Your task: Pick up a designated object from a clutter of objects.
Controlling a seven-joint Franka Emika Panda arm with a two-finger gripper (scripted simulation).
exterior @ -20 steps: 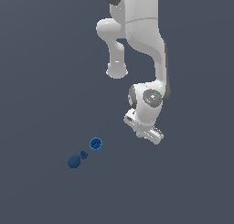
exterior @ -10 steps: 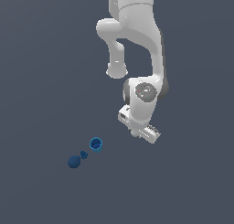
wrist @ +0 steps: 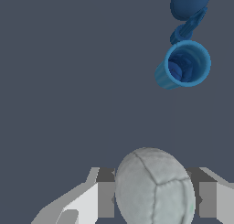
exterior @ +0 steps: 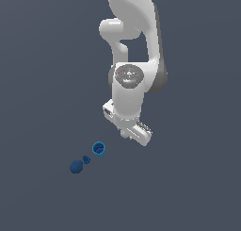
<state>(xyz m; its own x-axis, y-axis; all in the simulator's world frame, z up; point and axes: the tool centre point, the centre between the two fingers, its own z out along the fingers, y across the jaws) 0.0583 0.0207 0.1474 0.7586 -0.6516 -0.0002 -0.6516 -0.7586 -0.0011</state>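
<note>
The designated object, a pale grey-white stitched ball (wrist: pixel 153 186), fills the space between my gripper's (wrist: pixel 156 201) two fingers in the wrist view. One grey finger (wrist: pixel 106 199) stands on each side of it, against its surface, and the gripper is closed on it. In the exterior view the gripper (exterior: pixel 136 133) hangs low under the white arm, and the ball is partly visible between its fingertips. The rest of the clutter of objects lies apart from the gripper, toward the exterior view's left.
A bright blue cup (exterior: pixel 99 149) (wrist: pixel 185 65) lies nearest the gripper. Beyond it are a small dark blue piece (exterior: pixel 86 159) (wrist: pixel 187 29) and a dark blue ball (exterior: pixel 76 167) (wrist: pixel 188 3). The floor is plain dark grey.
The arm has swung toward the exterior view's left, and the wrist has turned, bringing the gripper closer to the blue cup. The blue items have not moved.
</note>
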